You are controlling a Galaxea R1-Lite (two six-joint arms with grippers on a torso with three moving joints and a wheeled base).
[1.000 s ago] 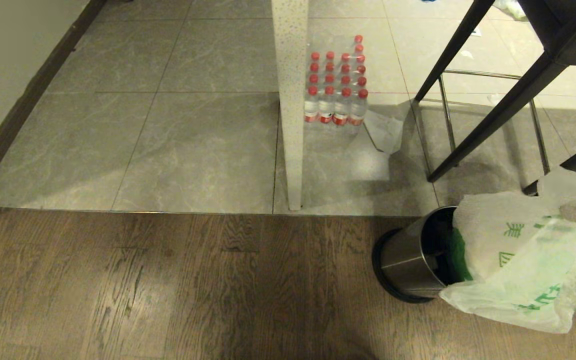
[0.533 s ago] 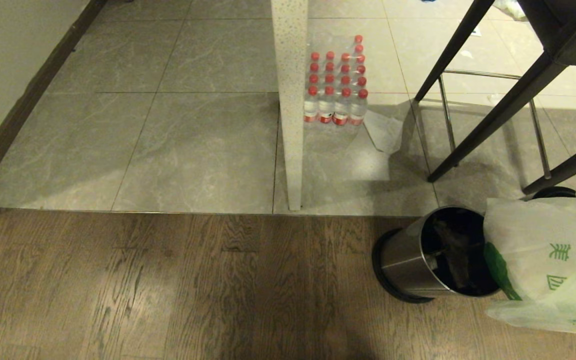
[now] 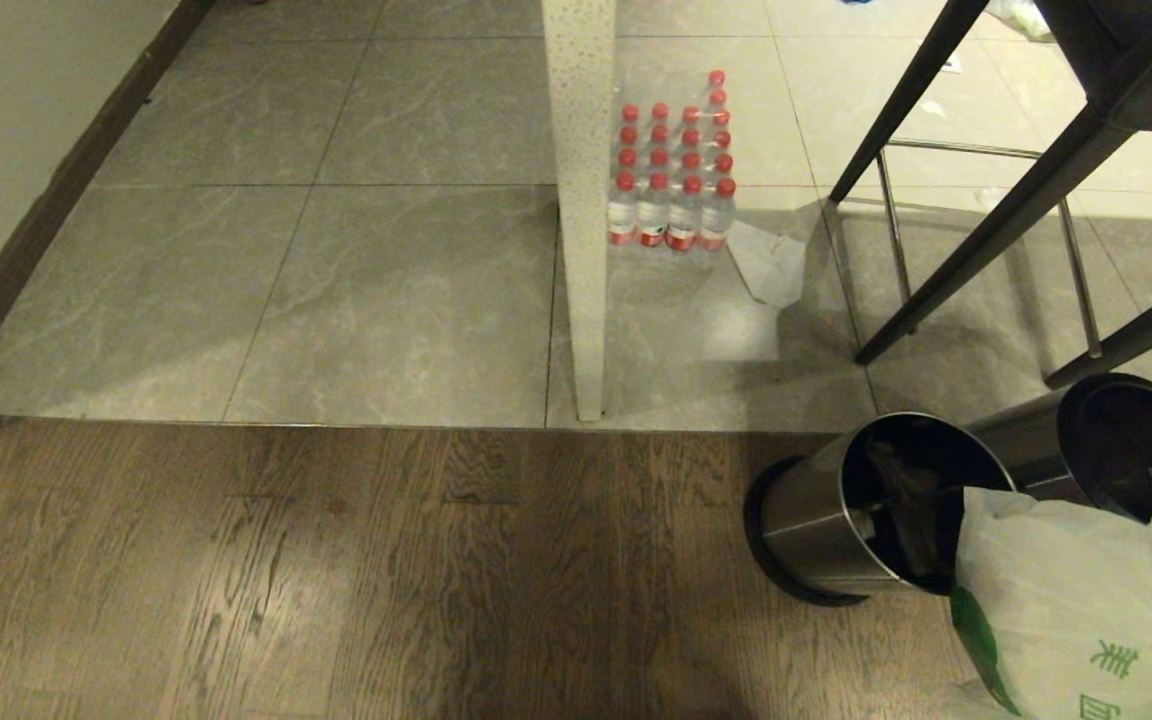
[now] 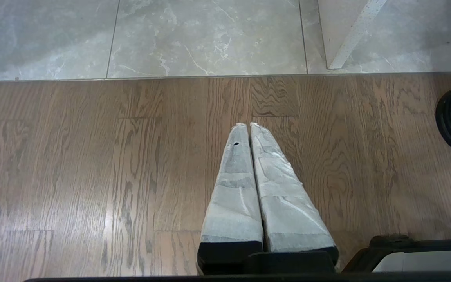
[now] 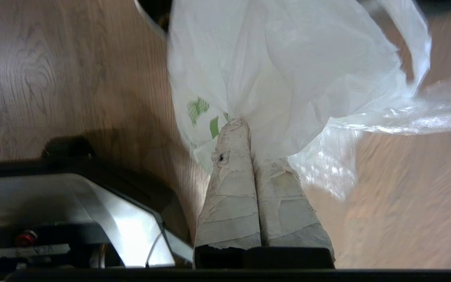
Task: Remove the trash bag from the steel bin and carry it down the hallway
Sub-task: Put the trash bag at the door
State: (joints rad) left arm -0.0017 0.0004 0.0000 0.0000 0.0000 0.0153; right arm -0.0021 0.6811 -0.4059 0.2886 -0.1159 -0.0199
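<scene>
Trash bag (image 3: 1086, 600) now clear of steel bin (image 3: 836, 520), pinched in right hand (image 5: 249, 129), over dark wood-plank floor (image 3: 336, 580) bordering grey tiles (image 3: 386, 300).

Dark wood-plank floor (image 3: 336, 570) fills the near side and meets large grey marbled tiles (image 3: 386, 300) along a straight seam. A beige wall (image 3: 6, 120) with a dark baseboard (image 3: 46, 220) runs along the left. A white speckled post (image 3: 581, 200), possibly a counter leg, stands on the tiles beside a shrink-wrapped pack of red-capped bottles (image 3: 676, 170); black angled furniture legs (image 3: 986, 230) cross the right.

I count two steel bins, one steel bin (image 3: 841, 520) near right, a second bin (image 3: 1096, 450) just behind it, one trash bag (image 3: 1076, 610), one pack of red-capped bottles (image 3: 671, 175) farther off, eighteen caps visible
</scene>
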